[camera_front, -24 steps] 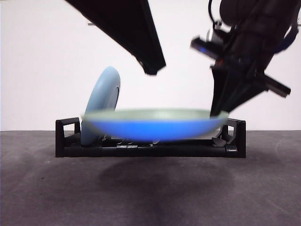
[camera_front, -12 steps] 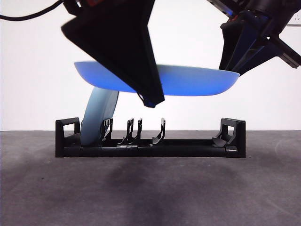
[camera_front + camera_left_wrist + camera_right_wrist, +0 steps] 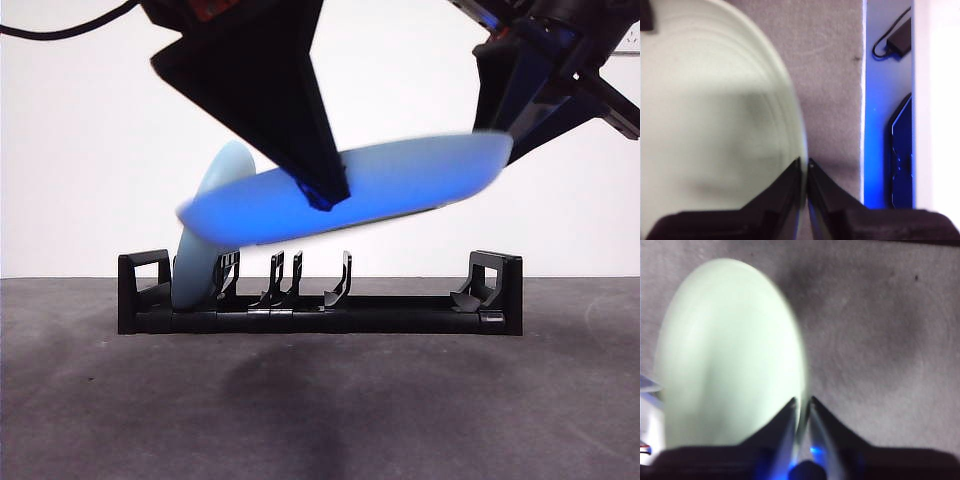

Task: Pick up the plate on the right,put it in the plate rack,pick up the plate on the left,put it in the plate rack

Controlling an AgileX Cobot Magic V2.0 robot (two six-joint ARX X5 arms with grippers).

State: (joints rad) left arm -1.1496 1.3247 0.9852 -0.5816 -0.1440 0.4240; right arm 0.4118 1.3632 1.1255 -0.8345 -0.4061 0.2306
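Long low black plastic plate rack (image 3: 320, 312), plain throughout, on dark grey speckled table (image 3: 320, 410). Round glossy plate in the air (image 3: 350, 190): vivid blue underside, pale green-white top face (image 3: 710, 115) with faint concentric rings. Second round plate standing in the rack (image 3: 205, 235): pale powder blue, unpatterned. Black jaws on both grippers (image 3: 804, 172) (image 3: 802, 410). Plain white backdrop (image 3: 80, 160).

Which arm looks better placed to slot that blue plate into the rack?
The left arm: the left pincer clamps the rim of the tilted blue plate above the plate rack, while the right pincer is starting to let go.
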